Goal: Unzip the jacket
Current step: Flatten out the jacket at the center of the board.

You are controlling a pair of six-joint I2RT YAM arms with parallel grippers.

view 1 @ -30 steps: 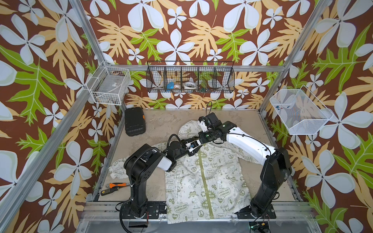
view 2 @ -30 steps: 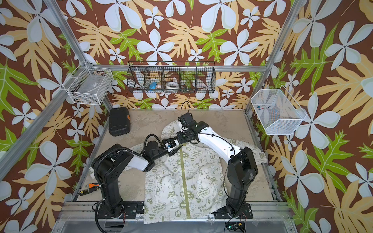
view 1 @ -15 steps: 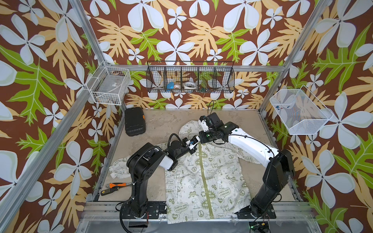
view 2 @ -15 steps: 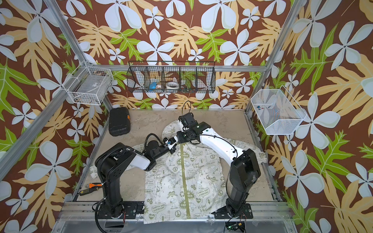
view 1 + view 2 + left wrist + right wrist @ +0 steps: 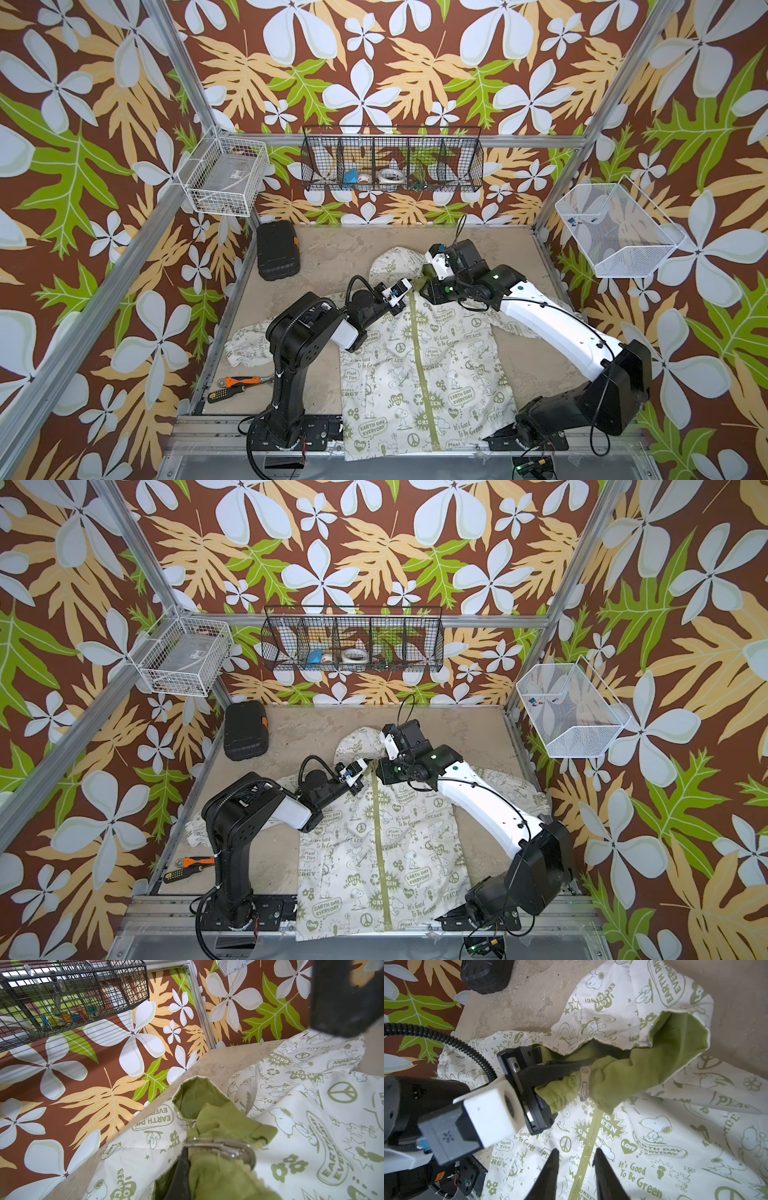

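Now the left gripper (image 5: 587,1064) is clamped on the olive lining of the collar (image 5: 623,1076), just left of the zipper pull (image 5: 584,1082). Its fingers, apart a second ago, are pressed together on the fabric. The right gripper (image 5: 576,1153) does the reverse: shut a second ago, its fingers now stand apart. They straddle the zipper (image 5: 588,1147) a little nearer than the pull and hold nothing.

The jacket (image 5: 465,374) lies face up in the middle of the table (image 5: 332,257), hood (image 5: 395,259) toward the far wall. Its hem drapes over the near edge between the two arm bases. In both top views the zipper is closed from collar to hem, so the unzipping proper has not begun.

The swap suggests a division of labour: the left arm anchors the top of the garment, while the right, newly opened, looks set to move to the pull and close on it. The small metal tab lies flat against bunched lining and may be awkward to pinch cleanly. The collar anchor will have to hold if the slider is to run toward the near edge without dragging the whole jacket along.
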